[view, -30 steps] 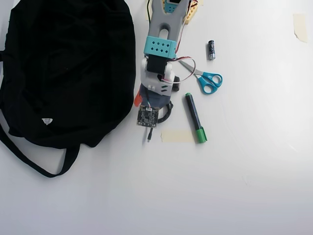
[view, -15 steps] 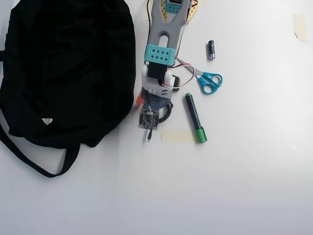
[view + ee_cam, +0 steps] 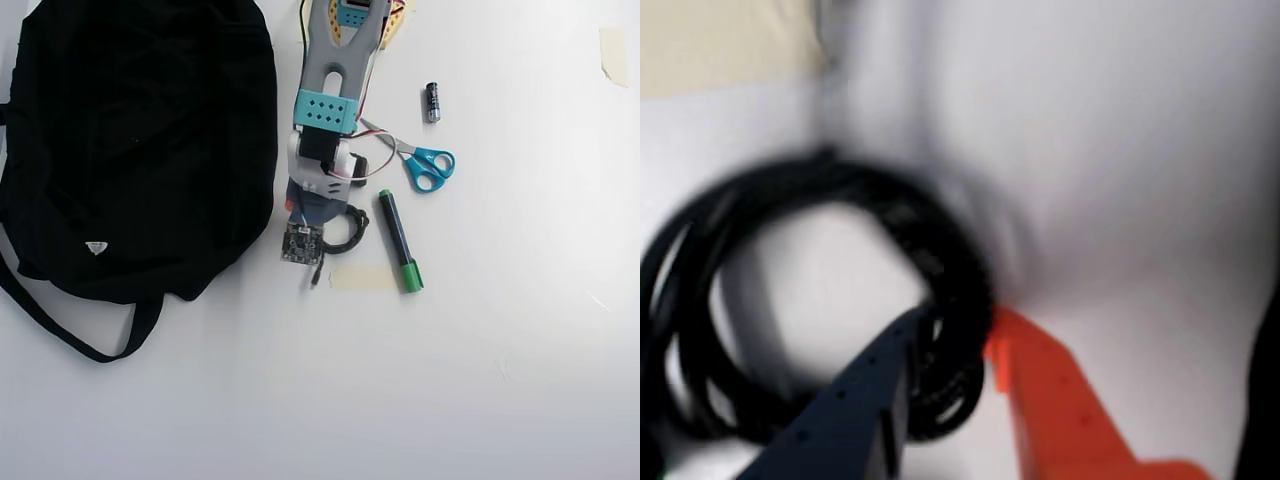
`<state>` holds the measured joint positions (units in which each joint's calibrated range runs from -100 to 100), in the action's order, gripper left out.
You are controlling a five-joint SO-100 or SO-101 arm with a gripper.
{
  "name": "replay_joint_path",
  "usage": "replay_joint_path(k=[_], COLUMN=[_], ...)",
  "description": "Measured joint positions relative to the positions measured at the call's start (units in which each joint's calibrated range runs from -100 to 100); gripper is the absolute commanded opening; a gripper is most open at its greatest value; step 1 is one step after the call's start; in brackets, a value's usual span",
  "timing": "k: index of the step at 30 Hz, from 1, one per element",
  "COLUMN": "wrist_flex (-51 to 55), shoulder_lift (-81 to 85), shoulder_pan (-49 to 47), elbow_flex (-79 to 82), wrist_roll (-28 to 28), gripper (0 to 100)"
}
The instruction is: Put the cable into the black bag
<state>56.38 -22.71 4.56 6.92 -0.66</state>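
In the wrist view the cable [image 3: 790, 300] is a blurred black coil on the white table. One side of the coil sits between the dark blue finger [image 3: 855, 400] and the orange finger [image 3: 1055, 400]. My gripper [image 3: 958, 325] is shut on those strands. From overhead, the coil [image 3: 347, 230] shows to the right of my wrist camera board [image 3: 301, 243], which hides the fingers. The cable's short tail [image 3: 316, 274] points toward the lower edge. The black bag [image 3: 140, 140] lies flat on the left, its edge close to my arm [image 3: 330, 90].
In the overhead view, a black marker with a green cap [image 3: 399, 240] lies right of the coil. Blue-handled scissors [image 3: 425, 165] and a small battery [image 3: 432, 102] lie beyond it. A tape strip [image 3: 362, 277] is stuck below the coil. The bag's strap [image 3: 70, 335] loops at lower left.
The coil has shifted to the right from under my wrist, and its tail has swung with it. My wrist has moved only slightly.
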Motion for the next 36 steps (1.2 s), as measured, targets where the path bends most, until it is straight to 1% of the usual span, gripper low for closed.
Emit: replay_joint_path(k=[18,24,27,29,36], wrist_flex=[0.0,0.2,3.8,8.5,19.0], shoulder_lift=[0.0,4.1,5.7,6.8,10.2], shoulder_pan=[-0.1,0.0,0.0,0.0,0.0], elbow_flex=[-1.8,-2.7,-4.0,-6.4,-12.8], wrist_roll=[-0.2,-0.3,-0.3,-0.3,-0.3], gripper=[2,2,2,2,2])
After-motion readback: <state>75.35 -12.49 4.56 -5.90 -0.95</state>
